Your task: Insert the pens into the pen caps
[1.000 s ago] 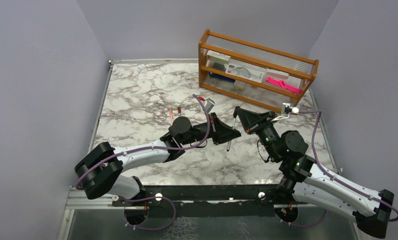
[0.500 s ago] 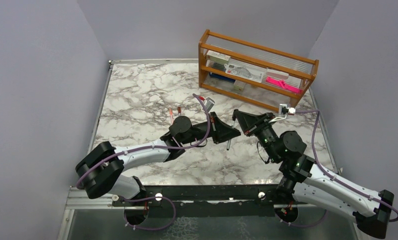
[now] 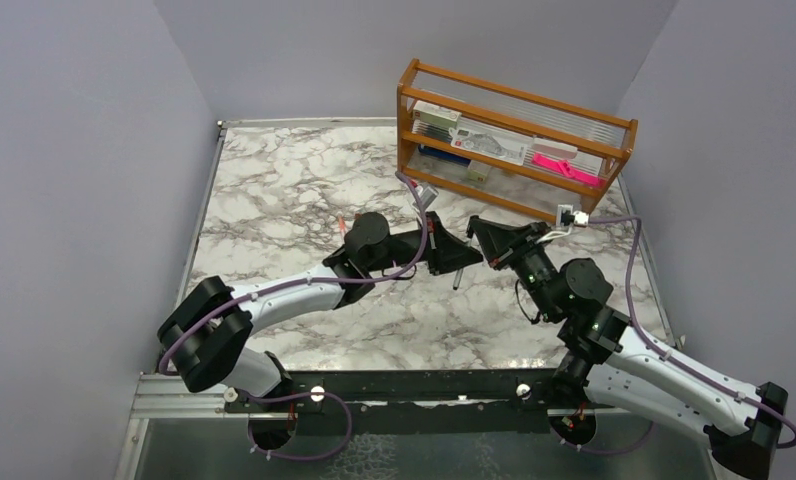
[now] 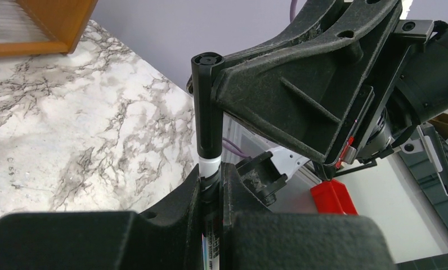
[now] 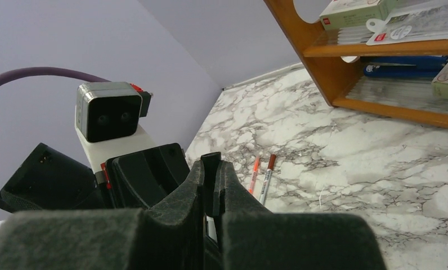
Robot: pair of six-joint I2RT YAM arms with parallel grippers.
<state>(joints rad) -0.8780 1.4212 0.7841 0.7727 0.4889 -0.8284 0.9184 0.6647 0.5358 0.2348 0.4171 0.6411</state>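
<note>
Starting left of the marble counter's (image 3: 274, 190) middle, I am seeing two spare pens lying side by side: an orange-red pen (image 5: 254, 174) and a pale pen (image 5: 266, 172) with a dark red end, possibly already capped. Moving rightward, my left gripper (image 4: 211, 188) is clamping the silvery pen (image 4: 209, 164) by its barrel and holding it upright above the middle of the counter. Over the last second I have been moving this arm slightly toward the far edge, with the two grippers staying close together. The pen's tip is now sitting inside the black cap (image 4: 206, 107), which my right gripper (image 5: 213, 194) is pinching tight from the other side. I am judging the cap as started but perhaps not fully home, since a white band is showing just below it; a firmer push along the barrel seems called for. The wooden rack (image 3: 514, 130) is standing near the far right corner, uninvolved.
</note>
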